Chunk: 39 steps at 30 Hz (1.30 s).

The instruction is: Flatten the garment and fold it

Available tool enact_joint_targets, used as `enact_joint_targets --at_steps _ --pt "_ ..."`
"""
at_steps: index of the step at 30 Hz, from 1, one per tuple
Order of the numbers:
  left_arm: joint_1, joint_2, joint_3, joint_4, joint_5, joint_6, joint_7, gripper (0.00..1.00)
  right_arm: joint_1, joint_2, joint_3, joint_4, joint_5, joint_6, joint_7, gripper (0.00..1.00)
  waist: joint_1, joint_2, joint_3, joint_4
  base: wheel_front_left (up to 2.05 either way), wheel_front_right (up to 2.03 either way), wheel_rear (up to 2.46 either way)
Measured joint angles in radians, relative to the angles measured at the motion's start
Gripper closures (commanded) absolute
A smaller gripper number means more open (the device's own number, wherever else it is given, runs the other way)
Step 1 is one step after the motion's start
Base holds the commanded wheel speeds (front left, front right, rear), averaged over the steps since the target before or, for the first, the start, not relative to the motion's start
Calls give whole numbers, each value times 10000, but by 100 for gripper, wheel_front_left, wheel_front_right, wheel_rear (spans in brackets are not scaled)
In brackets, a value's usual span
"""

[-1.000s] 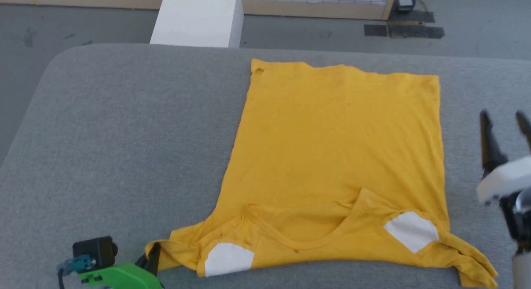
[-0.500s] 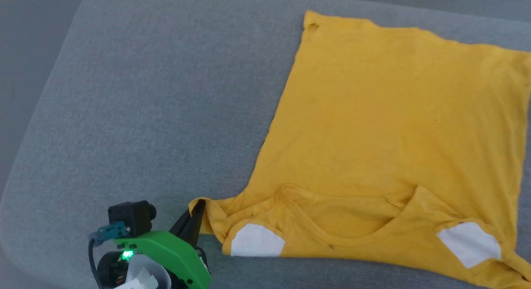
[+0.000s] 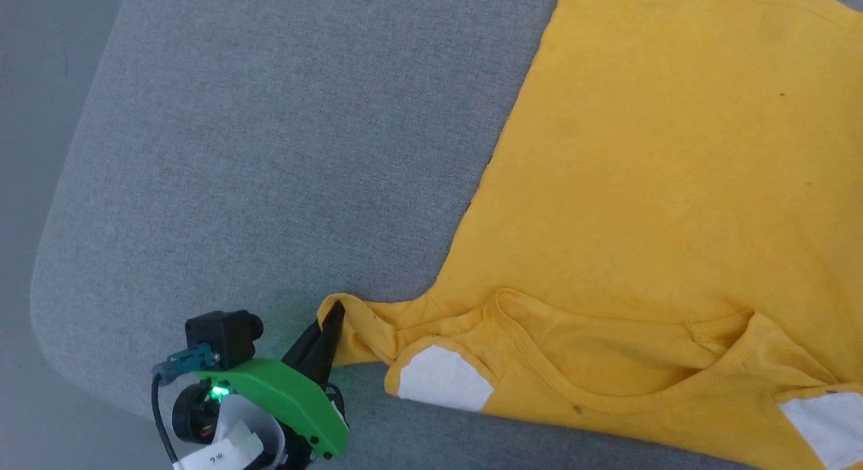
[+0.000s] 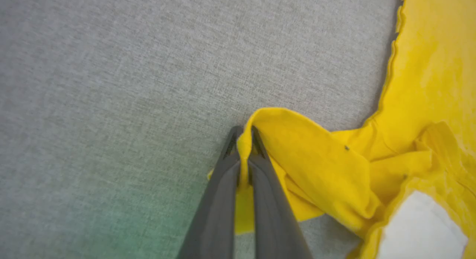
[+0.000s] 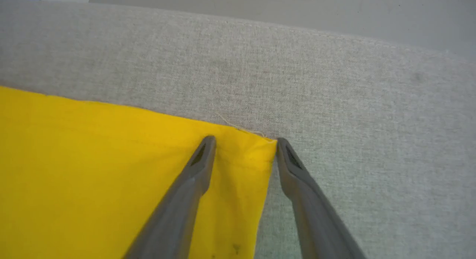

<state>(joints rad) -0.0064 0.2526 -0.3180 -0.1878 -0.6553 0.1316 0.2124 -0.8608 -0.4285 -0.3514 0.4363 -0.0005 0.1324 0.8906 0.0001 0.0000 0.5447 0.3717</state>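
Across the head view, the shirt (image 3: 661, 187) lies spread on the grey table (image 3: 270, 153), body flat, collar (image 3: 610, 408) toward the robot. At lower left the left gripper (image 3: 332, 316) has its fingers pressed together on the tip of the sleeve (image 3: 377, 321). I judge this hold is meant to draw the bunched sleeve outward and take up its slack (the cloth beside the white patch (image 3: 441, 386) is rumpled).

Along the left wrist view, the left gripper (image 4: 244, 134) pinches a thin ridge of yellow cloth between its two fingers. The sleeve (image 4: 308, 155) rises in a fold from the table to the tips, so it is lifted a little rather than lying flat.

Over in the right wrist view, the right gripper (image 5: 243, 140) stands spread, one finger over the hem corner (image 5: 253, 149), the other just off its edge above bare table. It is probably placed to close on that corner, so opposite ends can be pulled taut together. Whether the tips touch the cloth I cannot tell.
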Motion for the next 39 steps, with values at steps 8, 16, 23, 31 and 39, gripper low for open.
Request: enact_joint_targets --at_steps 8,16,23,31,39 --pt "-2 27 192 512 -157 -82 -201 100 2115 514 -295 -1465 -230 -2 -3315 100 0 0 -518 -122 0 0 0" --pt "663 410 414 773 -328 -56 -102 100 4969 2290 -1118 -2435 -738 0 -7869 100 0 0 -1728 -564 0 0 0" --pt "1320 759 656 489 -464 171 75 100 7471 3643 -2362 -3348 -855 0 -8406 100 -1 0 -2752 -1312 0 0 0" --pt "1738 965 809 180 -570 372 240 100 8833 3779 -2903 -3499 272 0 -5760 100 -1 0 -3463 -2428 0 0 0" --pt "1736 968 734 100 -575 414 328 100 9258 3731 -2665 -3202 1083 0 -2316 90 -1 0 -3851 -3027 0 0 0"
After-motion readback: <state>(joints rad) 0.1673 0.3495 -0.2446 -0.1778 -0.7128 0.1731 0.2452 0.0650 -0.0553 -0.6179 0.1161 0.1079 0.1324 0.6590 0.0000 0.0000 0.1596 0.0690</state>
